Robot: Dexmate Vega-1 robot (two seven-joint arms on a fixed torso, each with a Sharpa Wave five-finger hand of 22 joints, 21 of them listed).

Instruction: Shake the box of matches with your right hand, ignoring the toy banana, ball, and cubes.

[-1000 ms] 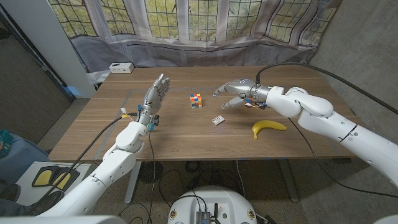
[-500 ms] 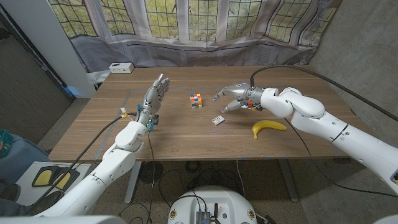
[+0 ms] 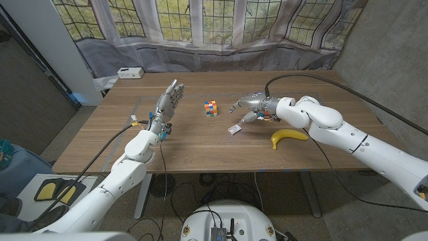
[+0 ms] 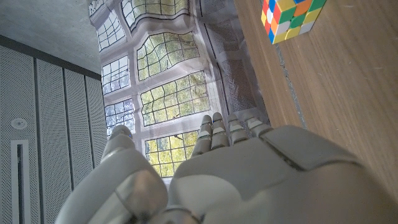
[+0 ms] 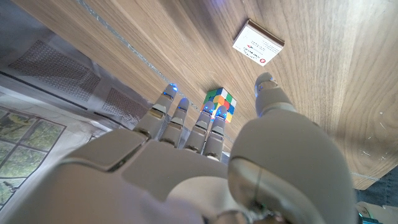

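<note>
The small white box of matches (image 3: 233, 129) lies flat on the wooden table, also seen from the right wrist as the matchbox (image 5: 258, 45). My right hand (image 3: 249, 106) hovers just behind and above it, fingers spread apart and holding nothing; its thumb (image 5: 268, 91) points toward the box. My left hand (image 3: 166, 104) is raised at the table's left side, fingers straight and together, empty. From the left wrist, the left hand (image 4: 224, 168) points toward the windows.
A multicoloured cube (image 3: 211, 108) stands left of my right hand, seen too as the cube (image 4: 290, 17) and the cube (image 5: 221, 104). A yellow toy banana (image 3: 288, 136) lies right of the matchbox. A white device (image 3: 130, 72) sits at the far left corner.
My right hand has moved lower, closing in over the box of matches. The left hand has stayed in place.
</note>
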